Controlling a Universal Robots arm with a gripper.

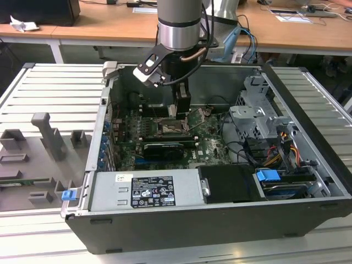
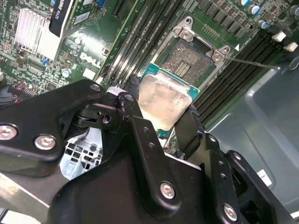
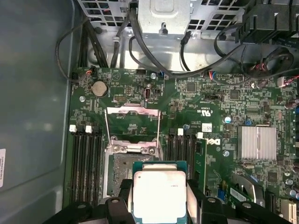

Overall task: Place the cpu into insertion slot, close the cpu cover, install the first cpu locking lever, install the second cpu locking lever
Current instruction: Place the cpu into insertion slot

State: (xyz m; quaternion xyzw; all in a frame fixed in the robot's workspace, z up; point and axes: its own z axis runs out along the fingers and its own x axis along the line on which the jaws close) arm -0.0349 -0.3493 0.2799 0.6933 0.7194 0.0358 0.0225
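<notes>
Clamping the chip (image 3: 159, 195) by two opposite edges, the gripper (image 1: 181, 108) hangs inside the open computer case (image 1: 308, 165), over the green board (image 3: 210, 100). Its black fingers (image 2: 140, 122) are parted no wider than the chip, whose pale metal face points toward both wrist cameras. The chip sits over the socket (image 2: 186, 59), covering some of it; whether they touch cannot be told. The cover (image 3: 133, 111) is swung open just beside the socket.

One cpu (image 3: 159, 196), one insertion slot (image 3: 122, 175), one cpu cover (image 3: 133, 110), one finned heatsink (image 3: 257, 142), one coin battery (image 3: 99, 88).
</notes>
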